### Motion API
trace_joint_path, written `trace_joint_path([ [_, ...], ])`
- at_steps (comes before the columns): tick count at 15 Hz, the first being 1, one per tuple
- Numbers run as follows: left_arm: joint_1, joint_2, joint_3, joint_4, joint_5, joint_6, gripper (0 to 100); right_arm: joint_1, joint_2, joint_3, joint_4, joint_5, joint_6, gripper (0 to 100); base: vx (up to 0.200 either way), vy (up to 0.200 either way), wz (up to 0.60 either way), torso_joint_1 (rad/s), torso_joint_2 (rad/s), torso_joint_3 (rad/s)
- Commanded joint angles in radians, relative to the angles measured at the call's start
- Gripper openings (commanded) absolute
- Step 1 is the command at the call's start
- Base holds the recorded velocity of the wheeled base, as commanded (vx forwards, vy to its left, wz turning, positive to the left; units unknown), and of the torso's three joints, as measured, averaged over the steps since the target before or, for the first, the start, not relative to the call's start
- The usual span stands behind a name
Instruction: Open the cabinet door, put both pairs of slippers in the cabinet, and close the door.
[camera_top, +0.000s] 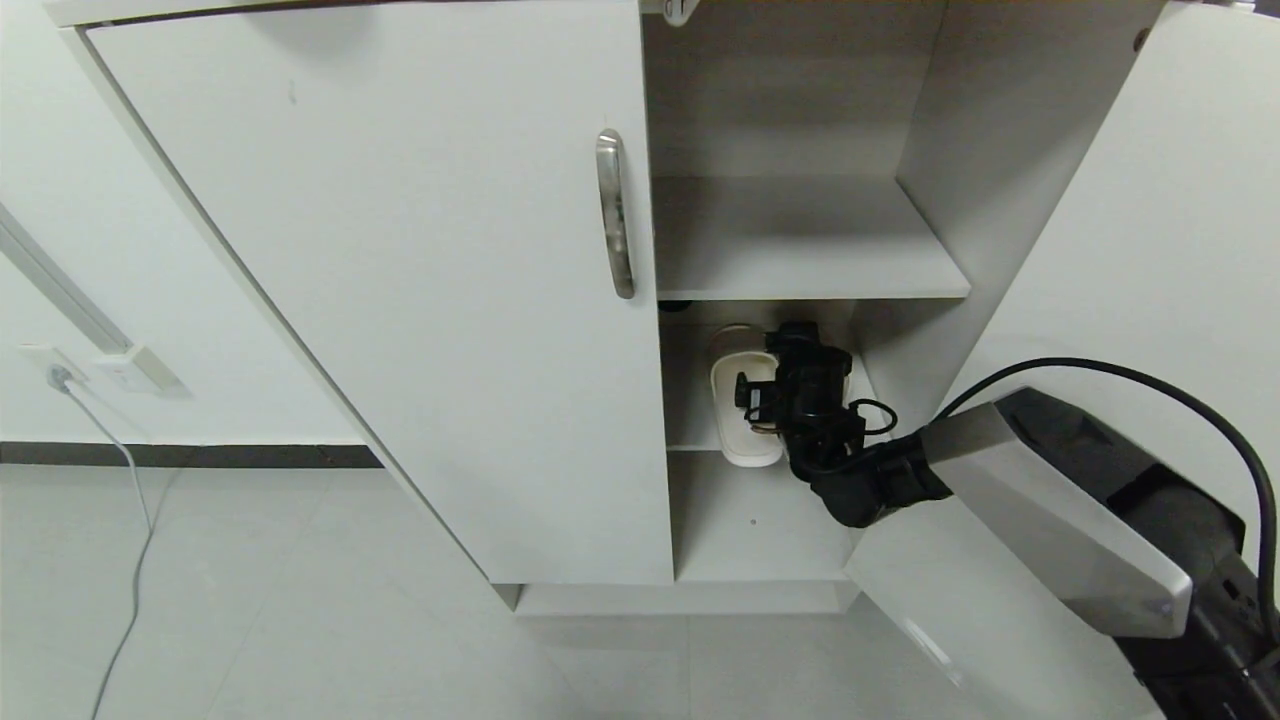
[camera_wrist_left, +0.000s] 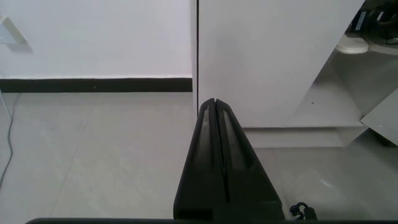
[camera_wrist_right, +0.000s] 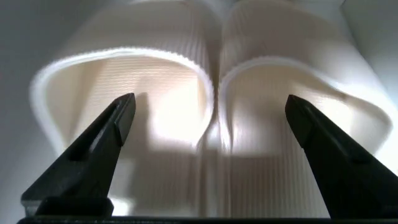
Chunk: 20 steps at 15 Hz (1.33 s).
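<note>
The white cabinet (camera_top: 800, 240) has its right door (camera_top: 1130, 300) swung open and its left door (camera_top: 400, 280) shut. A pair of white slippers (camera_top: 742, 410) lies on the middle shelf inside. My right gripper (camera_top: 790, 345) is inside that compartment, just over the slippers. In the right wrist view the two slippers (camera_wrist_right: 211, 93) lie side by side, and the right gripper (camera_wrist_right: 208, 115) is open, its fingertips (camera_wrist_right: 121, 112) spread wide on either side of them. My left gripper (camera_wrist_left: 215, 112) is shut and empty, held low above the floor in front of the cabinet.
The top shelf (camera_top: 800, 240) and the bottom compartment (camera_top: 750, 520) hold nothing. A wall socket (camera_top: 60, 375) with a grey cable (camera_top: 130, 560) is at the left. Pale floor tiles (camera_top: 300, 620) lie in front of the cabinet.
</note>
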Motion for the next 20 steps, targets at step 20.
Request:
trace_joint_path([
  [20,0.000,0.001,0.000,0.000,0.002,-0.006,0,0.290,-0.623,0.969,-0.223,-0.007,0.044,100,-0.040,0.000,0.00,0.000,0.00,0.001],
])
